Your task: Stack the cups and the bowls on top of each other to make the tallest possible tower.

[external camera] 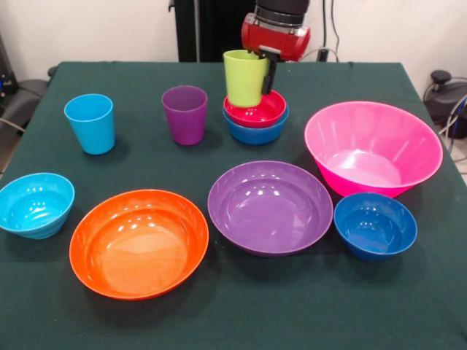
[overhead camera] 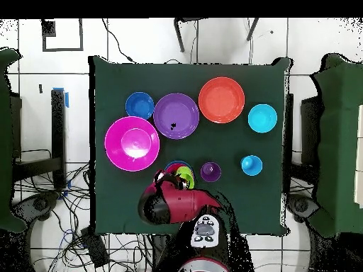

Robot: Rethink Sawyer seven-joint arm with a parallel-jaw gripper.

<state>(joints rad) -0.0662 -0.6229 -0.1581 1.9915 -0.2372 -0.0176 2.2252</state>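
My gripper (external camera: 268,76) holds the lime green cup (external camera: 244,76) by its right rim, one black finger (external camera: 271,73) down the cup's outer wall. The cup is held upright just above the red bowl (external camera: 261,113), which is nested in the blue bowl (external camera: 255,133) at the table's far middle. In the overhead view the arm covers most of this stack, and only part of the green cup (overhead camera: 186,175) shows. The purple cup (external camera: 184,114) stands just left of the stack and the light blue cup (external camera: 90,122) further left. The cyan bowl (external camera: 35,204) sits at the near left.
The wide orange bowl (external camera: 139,243) and wide purple bowl (external camera: 270,206) lie in the near middle. The big pink bowl (external camera: 372,148) is at the right, with a small dark blue bowl (external camera: 375,224) in front of it. All but the green cup rest on the green tablecloth (external camera: 241,313).
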